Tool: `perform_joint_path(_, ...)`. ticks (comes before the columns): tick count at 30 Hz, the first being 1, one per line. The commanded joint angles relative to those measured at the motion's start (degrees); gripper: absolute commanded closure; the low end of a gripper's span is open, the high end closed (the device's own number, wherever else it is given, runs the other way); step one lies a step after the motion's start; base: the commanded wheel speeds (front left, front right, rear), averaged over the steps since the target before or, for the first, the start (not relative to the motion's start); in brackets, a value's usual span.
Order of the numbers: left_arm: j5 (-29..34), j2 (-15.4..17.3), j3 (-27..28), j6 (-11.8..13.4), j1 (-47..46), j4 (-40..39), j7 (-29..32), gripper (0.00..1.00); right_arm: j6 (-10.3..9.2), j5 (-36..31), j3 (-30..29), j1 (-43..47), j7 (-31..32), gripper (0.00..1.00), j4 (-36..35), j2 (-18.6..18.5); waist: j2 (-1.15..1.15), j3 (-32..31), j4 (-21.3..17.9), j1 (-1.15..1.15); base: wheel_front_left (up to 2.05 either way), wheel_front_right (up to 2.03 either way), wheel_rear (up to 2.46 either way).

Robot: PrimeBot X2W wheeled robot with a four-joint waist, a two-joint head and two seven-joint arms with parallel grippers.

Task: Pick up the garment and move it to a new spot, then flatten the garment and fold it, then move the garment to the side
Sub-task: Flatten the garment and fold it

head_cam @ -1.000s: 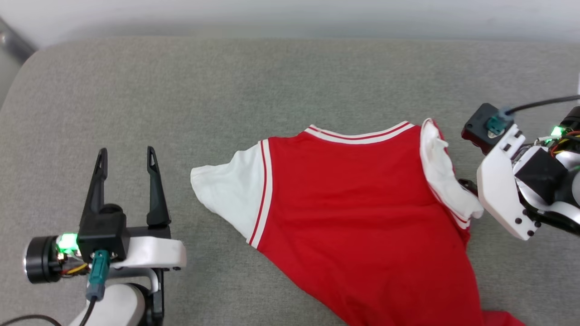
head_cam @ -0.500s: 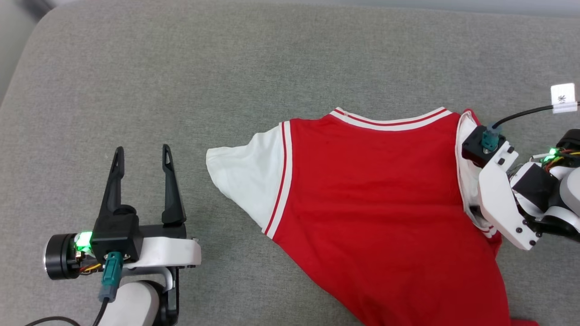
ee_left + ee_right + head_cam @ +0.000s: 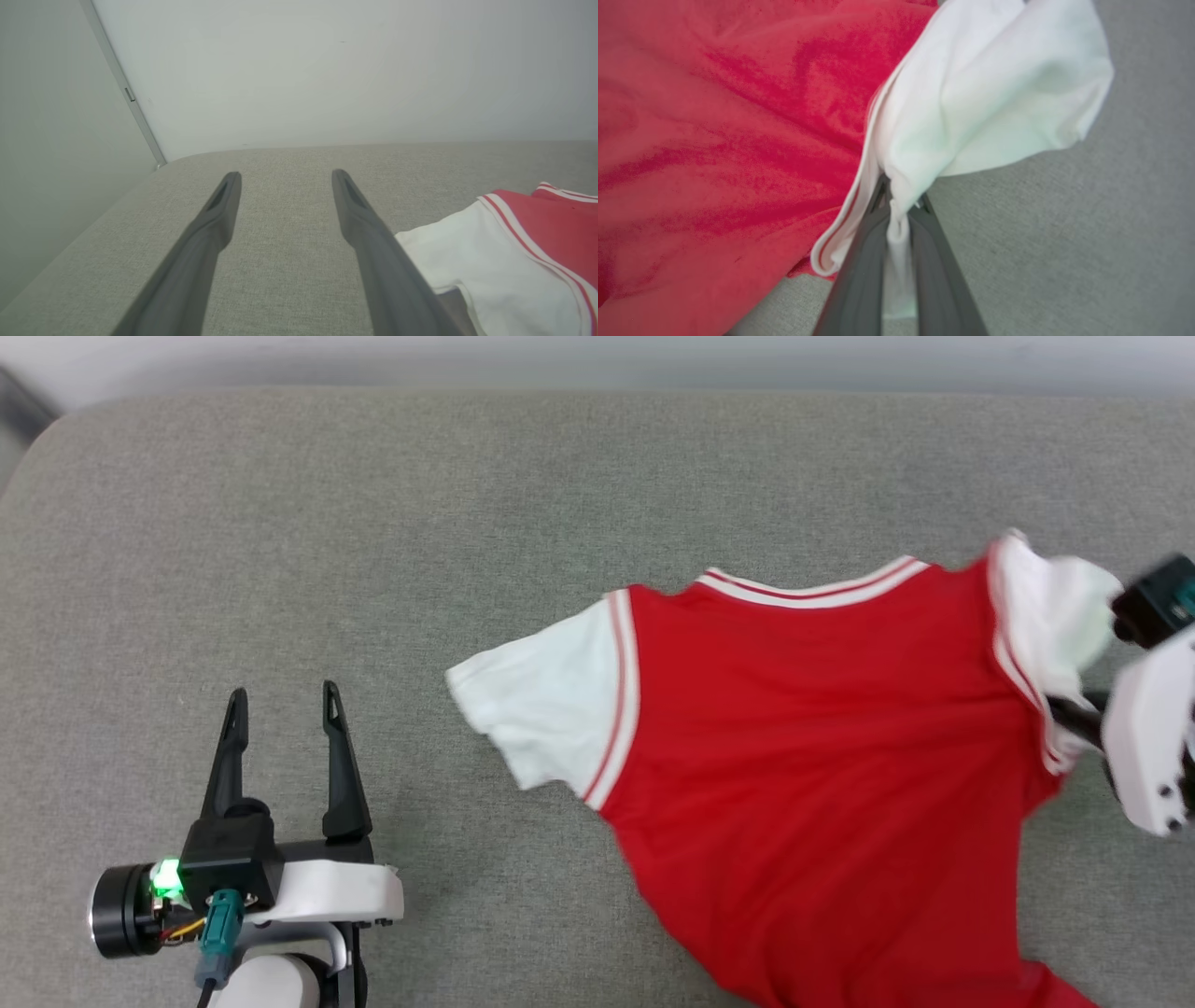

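Observation:
The garment (image 3: 822, 737), a bright red T-shirt with white sleeves and striped seam bands, lies spread on the grey cushion (image 3: 373, 523), right of centre. My right gripper (image 3: 1069, 714) at the right edge is shut on the garment's right white sleeve (image 3: 1050, 611). In the right wrist view the white sleeve (image 3: 985, 98) is pinched between the two dark fingers of that gripper (image 3: 899, 205) and bunches up above them. My left gripper (image 3: 282, 695) stands open at the lower left, apart from the left sleeve (image 3: 541, 700). The left wrist view shows its gripper (image 3: 286, 175) with nothing between the fingers and the garment (image 3: 504, 261) to the right.
The grey cushion has a rounded far-left corner (image 3: 56, 439) and a pale wall (image 3: 327, 70) behind its far edge. Bare cushion surface lies between my left gripper and the garment's left sleeve.
My right gripper has shut on the right sleeve and drawn it to the right, stretching the shirt's top edge. The head camera has shifted. The left gripper stays open and has sunk a little.

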Motion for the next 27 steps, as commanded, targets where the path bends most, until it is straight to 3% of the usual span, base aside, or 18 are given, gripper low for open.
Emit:
perform_joint_path(1, 0.7, -0.7, 0.7, -0.6, 1.1, 0.3, -0.1, 0.0, -0.08, 1.2, -1.6, 3.5, -1.8, 1.0, 1.4, -1.4, 0.0, -0.3, -0.3, 0.0, 0.0, 0.0, 0.0)
perform_joint_path(8, 2.1, -2.3, 2.9, -2.5, 2.5, 0.7, -0.1, 0.0, -0.08, 3.0, -6.4, 13.6, -5.4, 1.0, 8.6, -2.5, 0.0, 0.0, -1.0, 0.0, 0.0, 0.0, 0.0)
perform_joint_path(15, 3.8, -3.7, 4.7, -4.2, 2.7, 1.5, -0.1, 0.0, -0.14, 0.3, -9.2, 18.4, -7.3, 1.0, 14.3, 1.6, 0.0, -0.1, -1.9, 0.0, 0.0, 0.0, 0.0)
perform_joint_path(16, 4.1, -3.8, 5.0, -4.5, 2.8, 1.7, -0.1, 0.0, -0.19, -0.2, -10.2, 18.1, -8.4, 0.73, 14.9, 1.9, 0.0, -0.3, -2.0, 0.0, 0.0, 0.0, 0.0)
perform_joint_path(17, 4.3, -3.9, 5.3, -4.6, 2.9, 1.9, -0.1, 0.0, -0.25, -1.0, -11.5, 17.9, -9.7, 0.14, 15.6, 2.1, 0.0, -0.7, -2.2, 0.0, 0.0, 0.0, 0.0)
perform_joint_path(18, 4.4, -4.0, 5.5, -4.8, 3.0, 2.1, -0.1, 0.0, -0.35, -1.9, -12.6, 17.6, -10.9, 0.0, 16.2, 2.3, 0.0, -1.1, -2.3, 0.0, 0.0, 0.0, 0.0)
perform_joint_path(27, 6.2, -3.6, 7.1, -6.3, 4.1, 2.1, -0.1, 0.0, -0.09, -13.5, -25.9, 20.2, -23.9, 0.0, 16.2, 4.1, 0.0, -4.8, -3.8, 0.0, 0.0, 0.0, 0.0)
